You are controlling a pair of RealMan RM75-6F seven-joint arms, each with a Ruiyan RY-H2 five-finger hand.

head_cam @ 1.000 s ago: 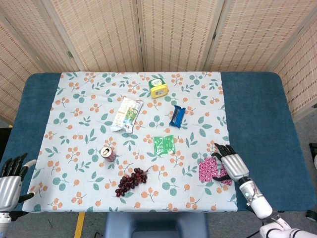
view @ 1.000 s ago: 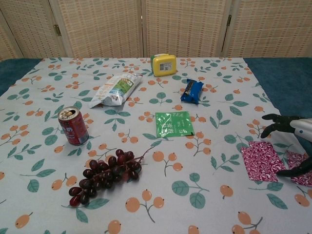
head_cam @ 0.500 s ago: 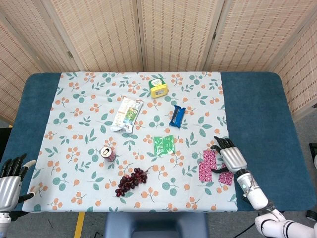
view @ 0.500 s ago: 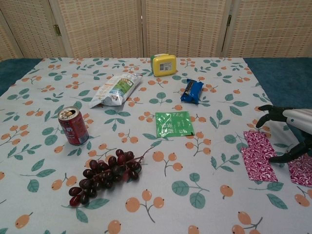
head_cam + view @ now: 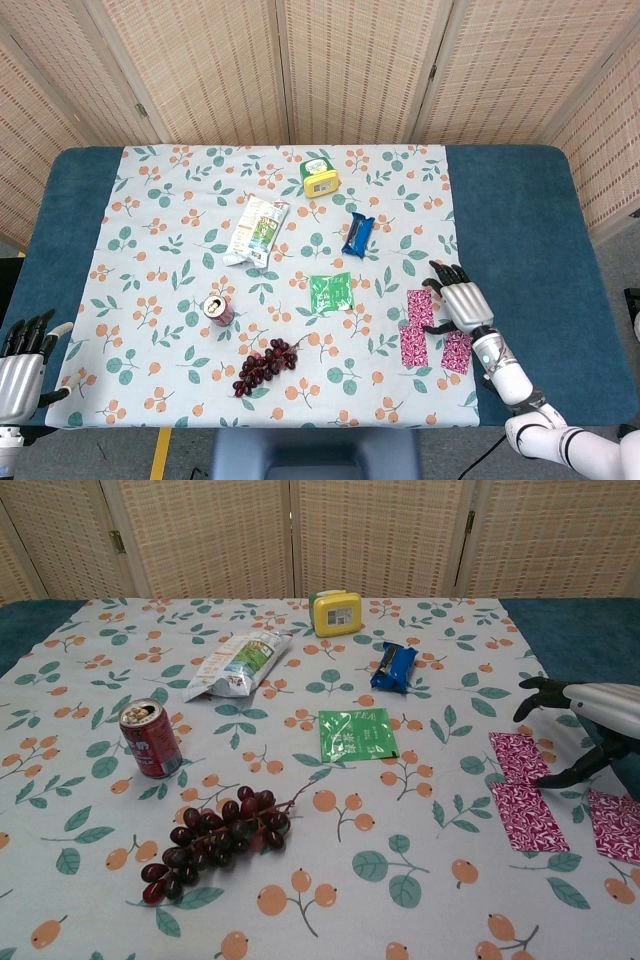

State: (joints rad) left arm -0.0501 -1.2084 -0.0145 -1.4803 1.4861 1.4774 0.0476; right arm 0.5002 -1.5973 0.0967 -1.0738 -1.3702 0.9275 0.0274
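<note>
My right hand [image 5: 461, 301] [image 5: 585, 718] is down on the table with fingers spread at the right edge of the floral cloth [image 5: 160, 230]. Nothing is in it. Just left of its thumb lies a pink patterned packet [image 5: 420, 306] [image 5: 517, 755]. A second pink packet [image 5: 412, 344] [image 5: 526, 817] sits nearer the front, and a third [image 5: 456, 352] [image 5: 616, 826] lies below the wrist. My left hand [image 5: 22, 358] stays off the table's front left corner, fingers pointing up and apart, holding nothing. The chest view does not show it.
On the cloth are a yellow box [image 5: 320, 177] [image 5: 337, 612], a snack bag [image 5: 257, 230] [image 5: 238, 663], a blue bar [image 5: 357, 236] [image 5: 394, 667], a green tea packet [image 5: 331, 292] [image 5: 357, 734], a red can [image 5: 218, 309] [image 5: 150, 738] and dark grapes [image 5: 266, 365] [image 5: 215, 838]. Woven screens stand behind the table.
My right hand has moved away from the front edge, and the pink packets now lie spread apart and less covered. The left hand has not moved.
</note>
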